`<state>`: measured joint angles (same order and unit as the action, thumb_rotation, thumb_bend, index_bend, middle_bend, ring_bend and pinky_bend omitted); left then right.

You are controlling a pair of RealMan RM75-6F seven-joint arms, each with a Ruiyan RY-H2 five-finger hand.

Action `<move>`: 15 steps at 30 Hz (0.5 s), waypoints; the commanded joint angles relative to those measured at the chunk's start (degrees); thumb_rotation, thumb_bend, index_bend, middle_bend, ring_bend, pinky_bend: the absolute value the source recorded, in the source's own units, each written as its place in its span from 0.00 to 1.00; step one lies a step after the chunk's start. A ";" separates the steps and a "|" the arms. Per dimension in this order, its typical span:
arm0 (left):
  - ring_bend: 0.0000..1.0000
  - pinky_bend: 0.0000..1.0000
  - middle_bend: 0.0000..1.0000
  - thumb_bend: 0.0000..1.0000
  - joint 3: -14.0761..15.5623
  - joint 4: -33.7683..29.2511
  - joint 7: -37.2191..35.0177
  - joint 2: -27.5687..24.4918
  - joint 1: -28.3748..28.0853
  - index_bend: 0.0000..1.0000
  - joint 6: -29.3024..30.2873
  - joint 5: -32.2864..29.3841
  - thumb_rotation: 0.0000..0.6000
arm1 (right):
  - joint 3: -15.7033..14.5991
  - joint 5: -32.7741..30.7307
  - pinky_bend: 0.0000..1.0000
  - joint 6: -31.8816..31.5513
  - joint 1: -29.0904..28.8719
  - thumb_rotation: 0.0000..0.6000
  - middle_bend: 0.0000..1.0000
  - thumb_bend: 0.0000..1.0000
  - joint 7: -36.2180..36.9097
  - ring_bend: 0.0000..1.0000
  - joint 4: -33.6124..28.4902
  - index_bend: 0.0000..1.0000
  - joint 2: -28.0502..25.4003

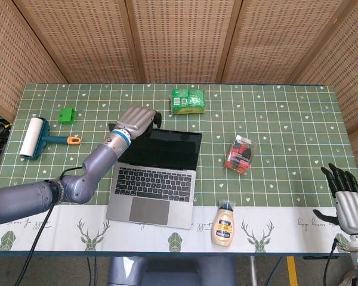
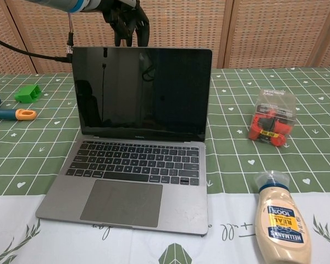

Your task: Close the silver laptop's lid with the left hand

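Observation:
The silver laptop (image 1: 154, 179) (image 2: 133, 170) stands open in the middle of the table, its dark screen (image 2: 143, 93) close to upright. My left hand (image 1: 137, 121) (image 2: 126, 19) rests on the back of the lid at its top left edge, fingers curled over the rim. It holds nothing. My right hand (image 1: 348, 202) hangs off the table's right front corner with its fingers spread; the chest view does not show it.
A mayonnaise bottle (image 1: 224, 224) (image 2: 282, 220) lies right of the laptop's front. A clear box of red parts (image 1: 240, 154) (image 2: 273, 117) sits to the right. A green packet (image 1: 187, 100) lies behind the lid. A lint roller (image 1: 37, 138) and green block (image 1: 66, 115) are at the left.

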<state>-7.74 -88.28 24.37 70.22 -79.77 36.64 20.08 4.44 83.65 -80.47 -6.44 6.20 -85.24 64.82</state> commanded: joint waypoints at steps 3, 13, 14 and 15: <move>0.35 0.39 0.34 1.00 0.55 -3.79 -0.69 -1.91 0.84 0.44 0.96 2.06 1.00 | -0.06 0.22 0.00 -0.32 0.11 1.00 0.00 0.02 -0.03 0.00 -0.16 0.00 -0.10; 0.35 0.39 0.34 1.00 1.60 -10.17 -1.91 -4.81 2.40 0.44 2.09 5.51 1.00 | -0.56 1.40 0.00 -1.09 0.27 1.00 0.00 0.02 -0.71 0.00 -0.78 0.00 -0.14; 0.35 0.39 0.34 1.00 1.67 -10.75 -2.08 -5.06 2.61 0.44 2.29 5.85 1.00 | -0.59 1.47 0.00 -1.16 0.29 1.00 0.00 0.02 -0.75 0.00 -0.84 0.00 -0.15; 0.35 0.39 0.34 1.00 1.71 -11.30 -2.24 -5.31 2.80 0.44 2.44 6.18 1.00 | -0.63 1.55 0.00 -1.22 0.32 1.00 0.00 0.02 -0.82 0.00 -0.92 0.00 -0.17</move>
<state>-6.22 -98.94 22.39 65.34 -77.32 38.77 25.75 3.82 85.19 -81.67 -6.14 5.40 -86.14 64.66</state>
